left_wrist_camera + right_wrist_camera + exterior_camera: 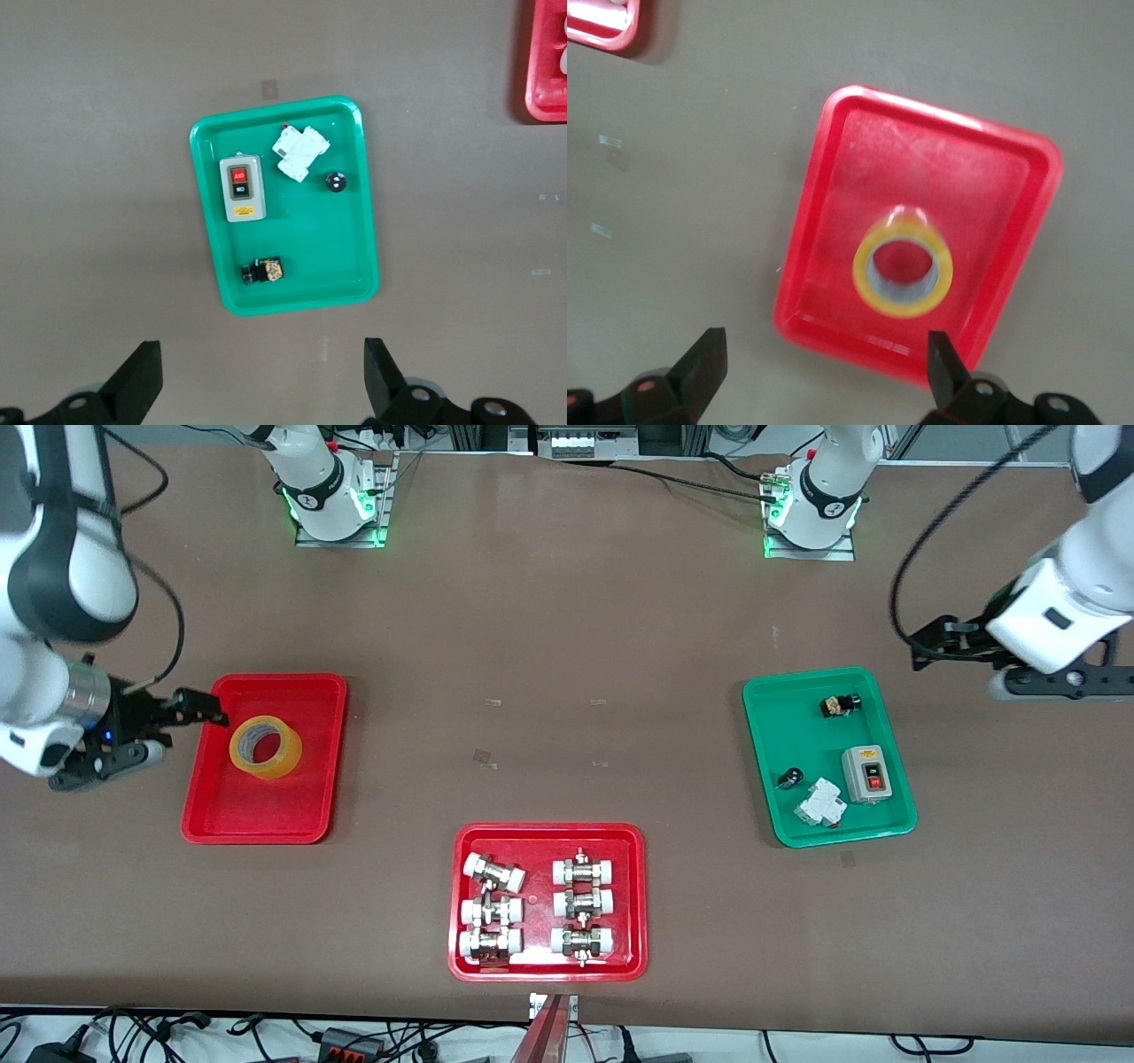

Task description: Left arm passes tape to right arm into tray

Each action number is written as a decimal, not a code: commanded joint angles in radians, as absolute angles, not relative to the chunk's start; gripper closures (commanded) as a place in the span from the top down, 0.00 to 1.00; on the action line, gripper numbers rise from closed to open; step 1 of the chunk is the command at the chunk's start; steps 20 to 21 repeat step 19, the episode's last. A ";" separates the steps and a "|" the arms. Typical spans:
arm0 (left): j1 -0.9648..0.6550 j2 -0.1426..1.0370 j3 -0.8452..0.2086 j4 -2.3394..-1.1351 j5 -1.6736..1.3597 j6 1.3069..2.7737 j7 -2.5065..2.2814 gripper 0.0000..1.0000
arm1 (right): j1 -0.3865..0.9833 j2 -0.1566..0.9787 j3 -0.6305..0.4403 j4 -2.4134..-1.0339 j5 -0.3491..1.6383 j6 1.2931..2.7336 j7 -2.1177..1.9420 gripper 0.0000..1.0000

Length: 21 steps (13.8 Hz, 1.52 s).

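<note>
The tape (pixel 266 747), a translucent yellow ring with a wide hollow core, lay flat inside the plain red tray (pixel 310 691) at the right arm's end of the bench (pixel 567 646), its core opening facing upward, in the half of the tray farther from the front camera. The right hand (pixel 199 708) hovered over the edge of that tray at the outer end of the bench, its dark fingers spread wide and holding nothing; in the right wrist view the roll (pixel 904 264) sat between the lines of the two open fingertips (pixel 700 363) but well clear of them, so the hand was above the roll and apart from it. The exact height of that hand over the tray could not be judged with confidence. The left hand (pixel 939 642) waited over bare bench at the left arm's end, beside the green tray (pixel 771 779), its fingers also wide open and empty, as the left wrist view showed. The right arm (pixel 53 576) was by far the nearer to the tape, and the left arm (pixel 1063 602) was well apart from it. With the roll resting in the tray and both hands free, the task appeared complete or very nearly so.
</note>
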<state>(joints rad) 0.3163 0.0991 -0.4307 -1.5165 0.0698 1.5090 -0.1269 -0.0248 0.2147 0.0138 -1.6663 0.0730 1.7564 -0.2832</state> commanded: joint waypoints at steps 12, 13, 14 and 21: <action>0.319 0.075 -0.449 -1.523 0.055 1.509 -0.150 1.00 | -0.038 -0.057 0.006 -1.648 0.037 1.598 0.040 1.00; 0.319 0.077 -0.449 -1.523 0.055 1.511 -0.146 1.00 | -0.037 -0.055 0.008 -1.632 0.029 1.609 0.028 1.00; 0.319 0.075 -0.449 -1.523 0.058 1.511 -0.143 1.00 | -0.035 -0.052 0.008 -1.620 0.028 1.600 0.037 1.00; 0.322 0.075 -0.448 -1.523 0.055 1.511 -0.147 1.00 | -0.029 -0.049 0.012 -1.606 0.028 1.598 0.037 1.00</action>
